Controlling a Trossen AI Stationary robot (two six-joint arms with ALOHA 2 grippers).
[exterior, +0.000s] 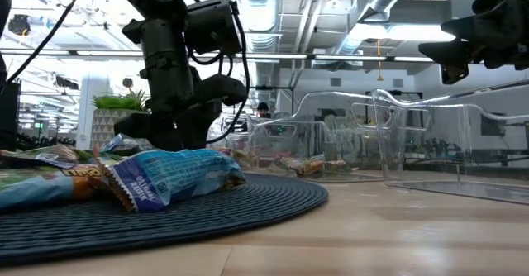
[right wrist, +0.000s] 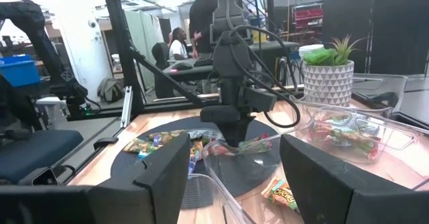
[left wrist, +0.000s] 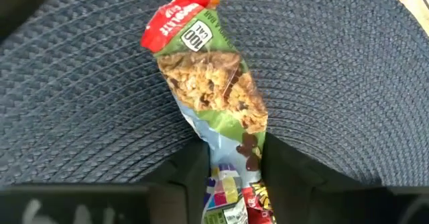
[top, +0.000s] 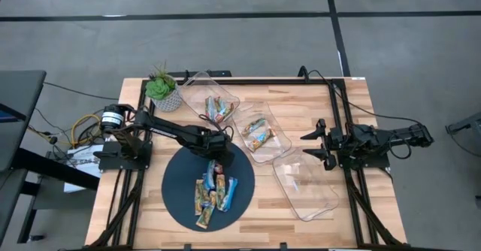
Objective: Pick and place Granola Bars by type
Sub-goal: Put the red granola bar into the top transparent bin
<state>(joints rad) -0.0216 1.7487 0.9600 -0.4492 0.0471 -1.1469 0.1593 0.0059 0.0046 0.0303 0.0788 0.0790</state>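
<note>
Big wooden table (top: pixel 353 104), and on it the round dark mat (top: pixel 176 183) with a cluster of Granola Bars (top: pixel 212 193) lying in its middle. Three clear trays fan out beyond the mat: the far tray (top: pixel 197 84) beside the potted plant (top: pixel 161 88) holds several bars, the middle tray (top: pixel 279 140) holds a couple, and the near tray (top: pixel 307 187) shows nothing inside. Over the mat's far edge, the left gripper (left wrist: pixel 234 167) is down low, fingers clamped on a green-and-red bar (left wrist: pixel 208 83) whose free end reaches out over the woven mat. The right gripper (top: pixel 314 144) hangs at the table's right side, fingers spread apart.
</note>
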